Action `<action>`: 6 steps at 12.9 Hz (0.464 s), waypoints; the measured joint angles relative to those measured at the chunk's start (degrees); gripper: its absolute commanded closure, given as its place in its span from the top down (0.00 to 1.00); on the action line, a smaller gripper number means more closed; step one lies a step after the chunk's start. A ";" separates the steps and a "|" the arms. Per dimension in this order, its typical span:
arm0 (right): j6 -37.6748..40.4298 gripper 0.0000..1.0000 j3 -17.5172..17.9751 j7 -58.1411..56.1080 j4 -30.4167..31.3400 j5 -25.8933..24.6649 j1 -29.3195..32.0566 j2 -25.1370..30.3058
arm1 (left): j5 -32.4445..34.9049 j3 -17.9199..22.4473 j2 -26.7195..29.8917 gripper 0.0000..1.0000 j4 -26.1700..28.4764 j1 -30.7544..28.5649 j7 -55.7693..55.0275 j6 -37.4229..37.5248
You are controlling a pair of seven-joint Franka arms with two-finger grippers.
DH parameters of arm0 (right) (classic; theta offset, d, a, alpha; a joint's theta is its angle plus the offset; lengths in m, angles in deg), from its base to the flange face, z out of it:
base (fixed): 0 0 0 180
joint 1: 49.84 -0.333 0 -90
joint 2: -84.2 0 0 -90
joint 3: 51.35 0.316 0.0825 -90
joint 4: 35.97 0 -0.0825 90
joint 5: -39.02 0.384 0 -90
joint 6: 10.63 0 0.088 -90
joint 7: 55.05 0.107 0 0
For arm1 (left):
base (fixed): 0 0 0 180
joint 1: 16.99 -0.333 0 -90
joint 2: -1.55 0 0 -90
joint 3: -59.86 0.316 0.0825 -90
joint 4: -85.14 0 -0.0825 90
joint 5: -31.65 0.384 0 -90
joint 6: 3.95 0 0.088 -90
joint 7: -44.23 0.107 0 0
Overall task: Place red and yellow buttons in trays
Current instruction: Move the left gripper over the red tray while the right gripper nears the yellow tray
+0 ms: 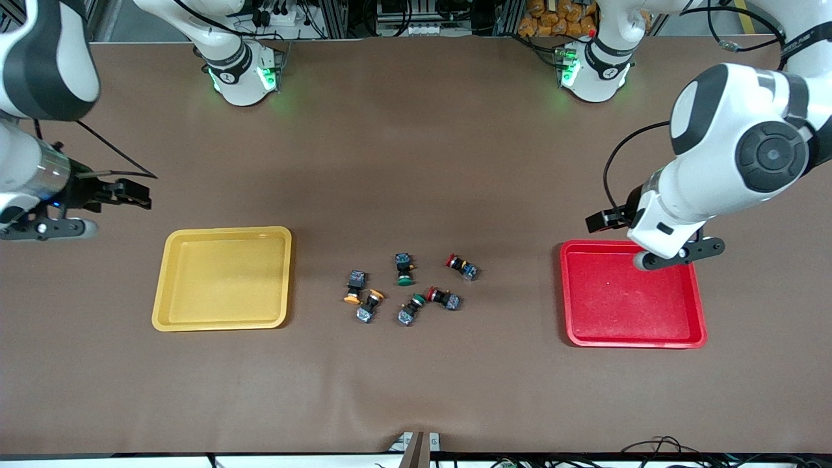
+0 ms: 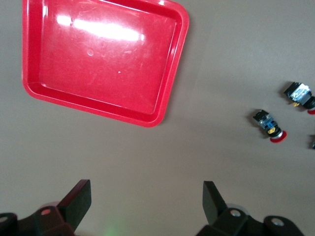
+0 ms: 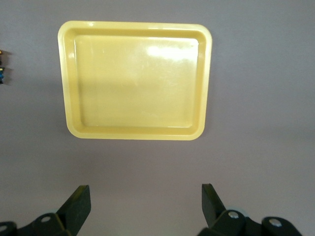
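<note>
My left jaws (image 2: 146, 201) hang released over the bench (image 1: 416, 162) just beside the red tray (image 1: 634, 296), nothing in them. My right jaws (image 3: 145, 199) are likewise spread wide and bare, over the bench near the yellow tray (image 1: 223, 278). Both trays hold nothing. Between them the buttons lie tipped in a loose cluster: two red (image 1: 461, 266) (image 1: 444, 298), two yellow (image 1: 354, 286) (image 1: 369, 305), and two green ones (image 1: 404, 268) (image 1: 411, 309) among them.
</note>
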 measured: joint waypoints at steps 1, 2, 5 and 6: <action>-0.97 1.00 1.02 2.56 0.96 0.02 -0.08 -0.19 | -0.01 -0.03 -0.66 1.00 0.01 0.86 -1.54 -0.68; -1.40 1.00 2.58 6.10 1.38 0.03 -0.22 -0.36 | -0.01 -0.05 -1.41 1.00 0.01 1.86 -3.02 -1.09; -3.41 1.00 7.80 16.57 1.92 0.04 -0.98 -0.77 | -0.01 -0.08 -3.71 1.00 0.01 4.07 -4.64 -1.43; -4.41 1.00 9.42 20.18 2.00 0.04 -1.29 -1.15 | -0.01 -0.08 -4.41 1.00 0.01 4.46 -5.30 -1.48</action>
